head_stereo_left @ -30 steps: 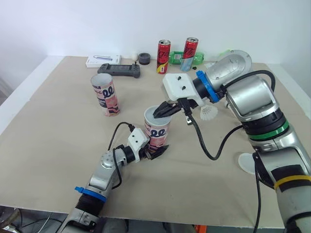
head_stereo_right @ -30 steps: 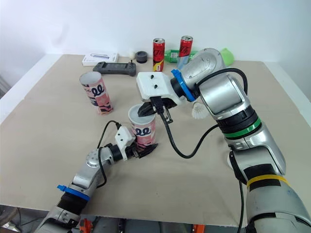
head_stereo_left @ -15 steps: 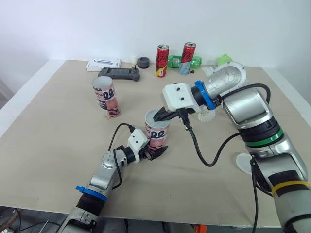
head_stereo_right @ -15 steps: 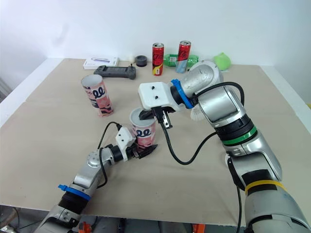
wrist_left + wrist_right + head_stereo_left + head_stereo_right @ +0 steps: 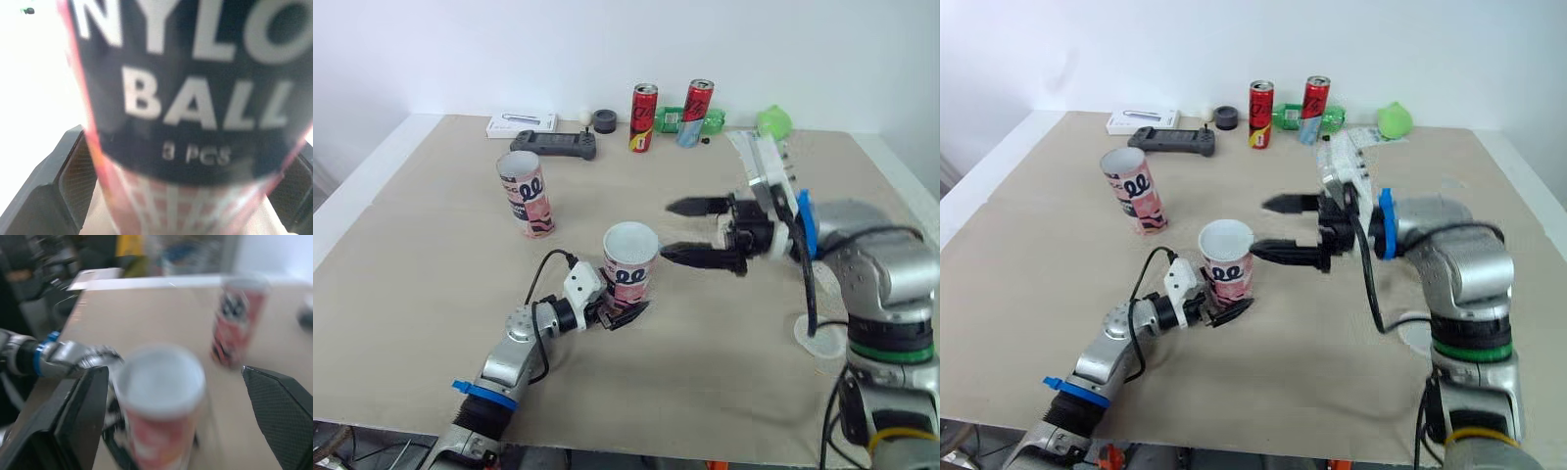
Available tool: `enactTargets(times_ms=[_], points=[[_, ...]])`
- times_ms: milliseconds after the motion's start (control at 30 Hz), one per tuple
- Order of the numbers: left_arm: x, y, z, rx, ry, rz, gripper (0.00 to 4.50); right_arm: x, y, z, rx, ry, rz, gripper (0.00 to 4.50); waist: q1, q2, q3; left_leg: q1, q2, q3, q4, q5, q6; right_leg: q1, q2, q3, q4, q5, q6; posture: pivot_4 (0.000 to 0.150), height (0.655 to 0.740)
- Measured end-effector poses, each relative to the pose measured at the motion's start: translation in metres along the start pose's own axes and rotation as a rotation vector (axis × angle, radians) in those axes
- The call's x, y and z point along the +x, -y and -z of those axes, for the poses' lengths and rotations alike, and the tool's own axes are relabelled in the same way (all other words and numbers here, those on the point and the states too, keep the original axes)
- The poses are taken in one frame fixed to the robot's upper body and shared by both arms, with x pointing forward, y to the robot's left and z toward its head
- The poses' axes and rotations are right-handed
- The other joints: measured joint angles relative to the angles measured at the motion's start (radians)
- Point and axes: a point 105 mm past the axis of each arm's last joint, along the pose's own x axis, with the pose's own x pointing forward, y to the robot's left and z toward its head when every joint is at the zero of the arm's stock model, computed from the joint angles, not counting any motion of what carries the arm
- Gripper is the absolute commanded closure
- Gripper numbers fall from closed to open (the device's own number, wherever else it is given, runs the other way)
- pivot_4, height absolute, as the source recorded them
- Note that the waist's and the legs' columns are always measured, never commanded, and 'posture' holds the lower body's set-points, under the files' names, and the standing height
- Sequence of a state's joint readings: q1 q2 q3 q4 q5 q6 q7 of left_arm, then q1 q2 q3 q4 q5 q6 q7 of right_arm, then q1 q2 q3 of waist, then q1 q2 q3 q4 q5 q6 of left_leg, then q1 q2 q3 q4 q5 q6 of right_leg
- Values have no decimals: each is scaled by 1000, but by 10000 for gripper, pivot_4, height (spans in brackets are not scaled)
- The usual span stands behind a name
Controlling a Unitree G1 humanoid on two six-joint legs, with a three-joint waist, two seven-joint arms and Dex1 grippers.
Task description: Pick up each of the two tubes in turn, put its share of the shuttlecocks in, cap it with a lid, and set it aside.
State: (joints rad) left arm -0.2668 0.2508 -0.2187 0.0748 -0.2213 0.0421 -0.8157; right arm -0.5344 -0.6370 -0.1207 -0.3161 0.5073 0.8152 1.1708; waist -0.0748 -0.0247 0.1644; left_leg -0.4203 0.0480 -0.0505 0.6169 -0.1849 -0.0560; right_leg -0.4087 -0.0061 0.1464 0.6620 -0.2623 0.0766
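The near pink tube (image 5: 629, 264) stands upright mid-table, its mouth showing white inside. My left gripper (image 5: 619, 313) is shut on its base, and the left wrist view has the tube (image 5: 195, 98) between both pads (image 5: 73, 181). My right gripper (image 5: 666, 230) hovers open just to the right of the tube's mouth, with nothing between its fingers (image 5: 279, 406). The second pink tube (image 5: 526, 193) stands upright farther back on the left. A white lid (image 5: 818, 338) lies flat on the table at the right, partly behind my right arm.
Along the back edge stand two red cans (image 5: 643, 116) (image 5: 695, 98), a green bottle (image 5: 671, 117), a green object (image 5: 771, 121), a black controller (image 5: 554, 143), a white box (image 5: 522, 123) and a small black ring (image 5: 603, 119).
My right gripper has pulled out of the near tube's mouth to the right and gone from shut to open. The tube's mouth now shows white. My left gripper stays at the base.
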Motion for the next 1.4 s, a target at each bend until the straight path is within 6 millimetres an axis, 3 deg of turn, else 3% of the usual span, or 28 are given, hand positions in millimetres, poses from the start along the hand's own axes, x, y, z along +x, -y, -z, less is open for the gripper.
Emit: enactTargets(times_ms=[100,133,300,433,667,1033,1167,1400], points=[[-29,-7,2,-3,-53,14,0,4,-19,67,163,-61,73,540,-5,2,1,0,0,-2,0,-1,1,0,0,-2,1,-2,0,1500,7400],[-38,-11,2,-5,-69,11,0,9,-24,78,179,-62,85,540,-10,4,3,0,1,-2,0,-1,1,-1,0,-2,2,-2,0,1500,7400],[-77,-32,-11,-10,-111,-8,0,42,-30,93,98,3,150,540,-16,1,10,1,2,-5,1,4,-5,0,1,-6,3,-2,-2,1500,7400],[-85,-36,-26,-15,-95,-8,0,65,-25,109,114,28,184,540,-15,-3,12,0,1,-5,2,5,-6,1,-1,-6,2,-1,-3,1500,7400],[-84,-24,-25,-36,-100,-5,0,97,5,98,47,90,216,540,-14,-4,14,0,1,-8,-1,5,-6,0,1,-8,3,0,-4,1500,7400],[-86,-23,-24,-40,-106,-32,0,127,6,95,67,133,153,540,-14,-4,14,0,2,-8,-2,4,-6,1,1,-9,3,0,-5,1500,7400],[-85,-23,-24,-42,-102,-42,0,131,10,93,52,139,148,11382,-15,-3,14,0,2,-8,-1,4,-6,1,1,-9,3,0,-5,1500,7400],[-82,-23,-25,-44,-86,-41,0,122,4,95,50,134,136,11382,-13,-3,14,-1,2,-8,-1,4,-6,1,1,-10,3,0,-6,1500,7400]])
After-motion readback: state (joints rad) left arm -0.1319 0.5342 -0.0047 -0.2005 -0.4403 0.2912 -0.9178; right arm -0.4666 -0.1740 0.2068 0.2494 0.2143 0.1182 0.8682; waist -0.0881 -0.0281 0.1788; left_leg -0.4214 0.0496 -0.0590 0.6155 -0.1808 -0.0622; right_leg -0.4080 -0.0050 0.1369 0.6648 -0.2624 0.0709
